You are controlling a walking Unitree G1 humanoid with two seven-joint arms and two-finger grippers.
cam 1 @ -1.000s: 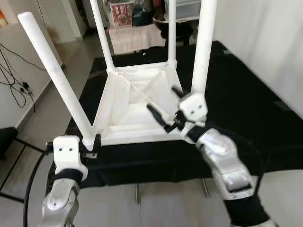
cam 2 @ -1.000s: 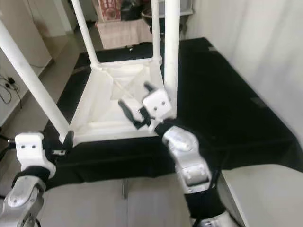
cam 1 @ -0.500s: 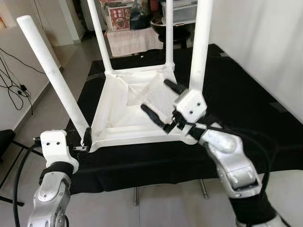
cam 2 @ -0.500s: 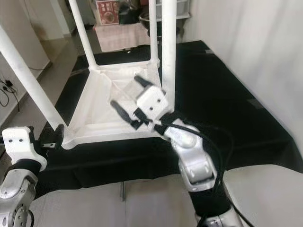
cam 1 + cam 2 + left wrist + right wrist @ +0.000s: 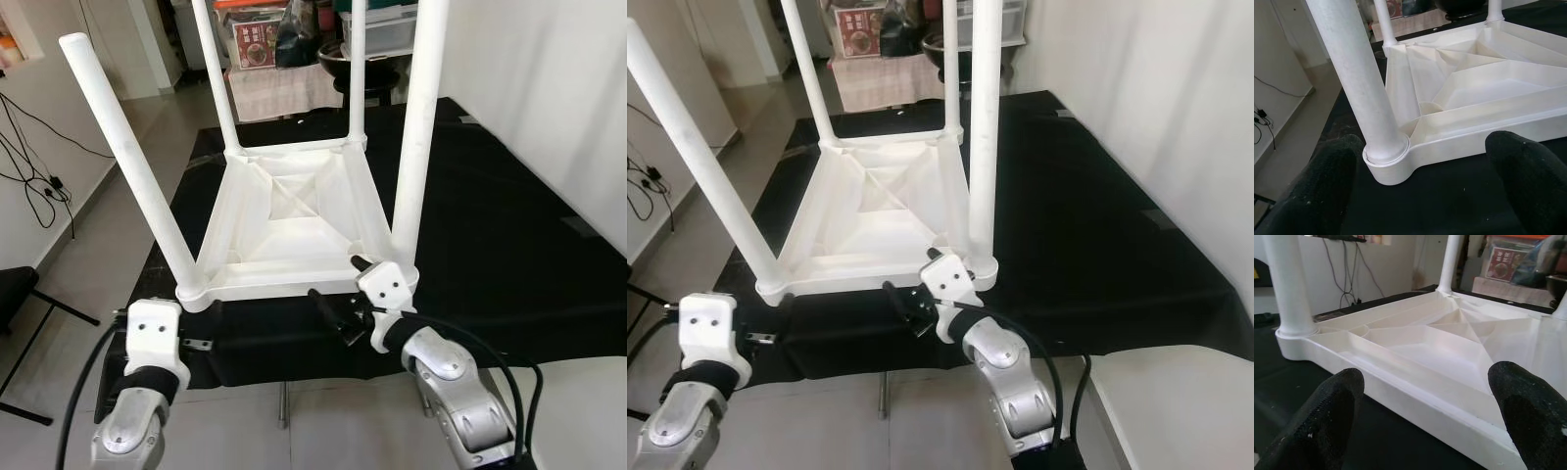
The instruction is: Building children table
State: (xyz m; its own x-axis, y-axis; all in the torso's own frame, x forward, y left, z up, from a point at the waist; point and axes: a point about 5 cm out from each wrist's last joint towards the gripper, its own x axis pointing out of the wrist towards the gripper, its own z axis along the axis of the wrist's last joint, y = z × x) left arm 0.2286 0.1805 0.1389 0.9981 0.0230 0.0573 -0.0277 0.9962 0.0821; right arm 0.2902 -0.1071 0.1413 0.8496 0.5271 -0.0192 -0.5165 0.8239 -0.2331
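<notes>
All four legs stand fitted in our upturned children's table (image 5: 284, 230); our left tool (image 5: 1425, 188) and right tool (image 5: 1425, 418) gape wide, empty. Flipping it upright remains.

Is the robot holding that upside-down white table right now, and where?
No. Both tools, left and right, are open just short of the table near edge, gripping nothing.
</notes>
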